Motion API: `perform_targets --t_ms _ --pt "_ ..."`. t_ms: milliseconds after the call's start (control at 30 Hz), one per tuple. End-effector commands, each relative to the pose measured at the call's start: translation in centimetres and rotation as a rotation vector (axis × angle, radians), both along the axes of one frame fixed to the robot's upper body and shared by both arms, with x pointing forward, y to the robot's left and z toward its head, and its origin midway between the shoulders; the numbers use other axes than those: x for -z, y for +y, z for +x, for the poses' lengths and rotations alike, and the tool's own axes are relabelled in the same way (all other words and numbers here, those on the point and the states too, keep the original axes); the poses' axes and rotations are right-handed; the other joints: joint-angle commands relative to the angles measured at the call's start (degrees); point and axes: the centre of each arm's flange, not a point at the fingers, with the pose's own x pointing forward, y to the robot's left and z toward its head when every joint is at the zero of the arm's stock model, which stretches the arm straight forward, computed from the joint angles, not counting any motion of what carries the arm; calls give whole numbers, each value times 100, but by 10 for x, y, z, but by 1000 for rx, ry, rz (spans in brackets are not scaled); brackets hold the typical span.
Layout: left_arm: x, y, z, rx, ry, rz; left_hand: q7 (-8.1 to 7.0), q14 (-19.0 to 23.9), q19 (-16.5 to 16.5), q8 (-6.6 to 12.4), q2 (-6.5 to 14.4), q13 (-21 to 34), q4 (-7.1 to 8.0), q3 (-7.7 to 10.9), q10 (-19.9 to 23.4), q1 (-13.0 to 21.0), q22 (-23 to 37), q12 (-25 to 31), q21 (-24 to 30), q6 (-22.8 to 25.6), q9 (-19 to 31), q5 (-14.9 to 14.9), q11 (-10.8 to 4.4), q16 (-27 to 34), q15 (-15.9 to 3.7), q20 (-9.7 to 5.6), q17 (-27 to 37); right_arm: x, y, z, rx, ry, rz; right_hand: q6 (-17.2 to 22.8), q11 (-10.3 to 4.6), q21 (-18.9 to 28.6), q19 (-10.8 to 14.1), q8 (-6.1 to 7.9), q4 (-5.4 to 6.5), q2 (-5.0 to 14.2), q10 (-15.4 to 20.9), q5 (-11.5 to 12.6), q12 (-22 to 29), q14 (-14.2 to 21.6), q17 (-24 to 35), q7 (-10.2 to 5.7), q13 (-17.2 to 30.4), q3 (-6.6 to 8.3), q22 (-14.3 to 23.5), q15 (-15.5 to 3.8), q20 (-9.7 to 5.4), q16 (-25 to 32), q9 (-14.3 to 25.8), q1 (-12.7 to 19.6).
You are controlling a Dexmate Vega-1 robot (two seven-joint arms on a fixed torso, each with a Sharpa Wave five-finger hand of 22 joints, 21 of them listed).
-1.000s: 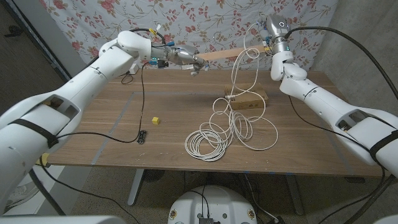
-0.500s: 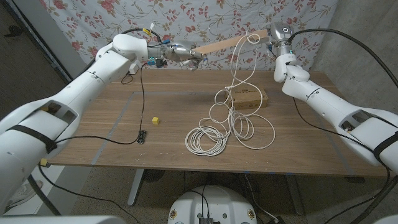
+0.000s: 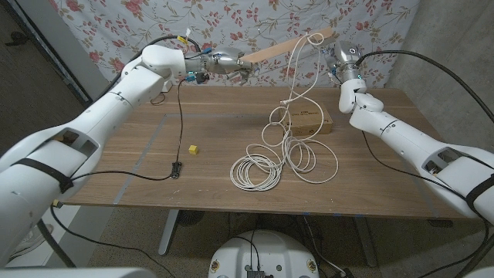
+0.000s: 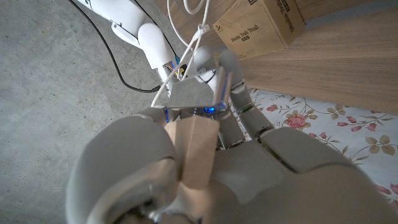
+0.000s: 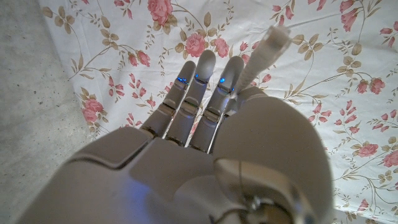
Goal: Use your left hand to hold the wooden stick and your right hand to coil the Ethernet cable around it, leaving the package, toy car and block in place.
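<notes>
My left hand grips one end of the wooden stick high above the table's far side; the stick slants up toward the right. In the left wrist view the stick runs out of my left hand. The white Ethernet cable lies mostly coiled on the table, and one strand rises to drape over the stick's far tip. My right hand is raised beside that tip. In the right wrist view my right hand pinches the cable's plug end between thumb and fingers.
A brown cardboard package lies just right of the middle of the table's far side, also seen as the package in the left wrist view. A yellow block and a small black toy car sit left of the coil. A floral cloth hangs behind.
The stick's far end has tilted upward. My right wrist has dropped a little, and the cable strand now hangs from nearer the stick's tip.
</notes>
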Motion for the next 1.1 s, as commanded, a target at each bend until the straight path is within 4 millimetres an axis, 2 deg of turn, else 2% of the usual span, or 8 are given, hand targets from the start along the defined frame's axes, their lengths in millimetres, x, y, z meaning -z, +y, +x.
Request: perform_targets --t_ms 33,367,767,1100 --pt "-6 -16 17 -60 30 71 -33 29 -29 26 47 8 -2 51 35 -32 -2 41 66 5 6 13 8 2796 -31 19 1492 65 7 -2 -77 40 85 698 19 40 -18 37 35 76 13 33 26 59 17 220 18 8 -6 -612 -597 -37 27 112" --pt "-14 -33 29 -84 30 132 -20 35 -23 49 49 8 -7 59 42 -37 -13 40 82 9 -2 16 13 2820 -17 24 1491 117 4 -7 -102 78 180 701 42 69 -25 45 44 77 9 38 27 70 24 231 5 4 -36 -612 -592 -62 42 139" --pt "-26 -48 39 -79 -5 115 -24 35 -26 69 42 8 -8 62 57 -46 -20 40 96 4 -19 19 -7 2846 -17 24 1492 185 1 -14 -92 148 307 714 64 102 -48 49 54 71 6 42 34 86 30 254 -3 -5 -72 -608 -588 -90 52 171" --pt "-33 -52 41 -86 -32 109 -30 25 -28 102 40 9 -8 67 66 -54 -23 41 106 19 -20 23 3 2867 -23 21 1493 229 -7 -22 -33 179 402 724 82 141 -59 59 66 65 9 46 36 96 36 286 -22 -19 -108 -606 -588 -117 75 199"
